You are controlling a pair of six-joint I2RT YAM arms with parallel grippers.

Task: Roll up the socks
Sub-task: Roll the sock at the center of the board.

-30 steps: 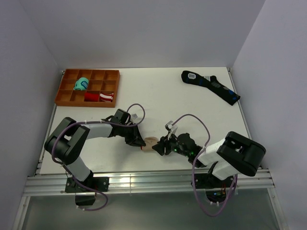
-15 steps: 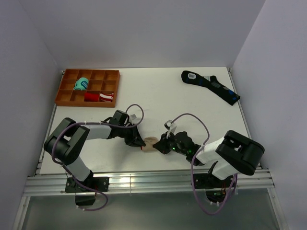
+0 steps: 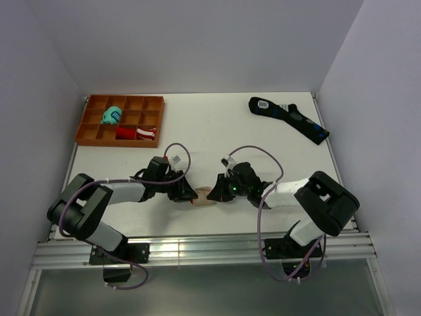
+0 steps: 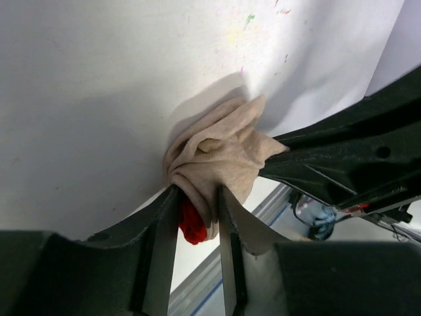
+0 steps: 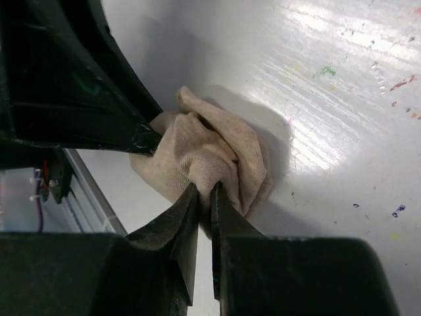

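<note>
Item: the socks (image 3: 202,197), one tan pair bunched into a loose beige wad with the red end (image 4: 191,225) tucked at its underside, lying on the desk (image 3: 217,131) near its front edge, between my two hands. Far left, not mine to handle: orange tray (image 3: 89,135) holding a teal bundle (image 3: 112,116) and a red-and-white bundle (image 3: 137,133) in separate compartments. Left hand (image 4: 195,204): opening around the wad's near side, one finger either side of the red end, knit bulging up between them. Right hand (image 5: 204,191): fingers nearly together, pinching a thin fold on the opposite flank of the wad. Far right, well apart: a long black sock (image 3: 289,118). Handling, by my judgement: very light, soft, limp knit with no stiffness of its own. It compresses under the fingers, is not fragile and not slippery, but a loose layer will likely spring open once let go. Best hold: several layers deep across the body of the wad, not a single outer flap, with the free cuff edge (image 5: 191,99) taken for wrapping over.
</note>
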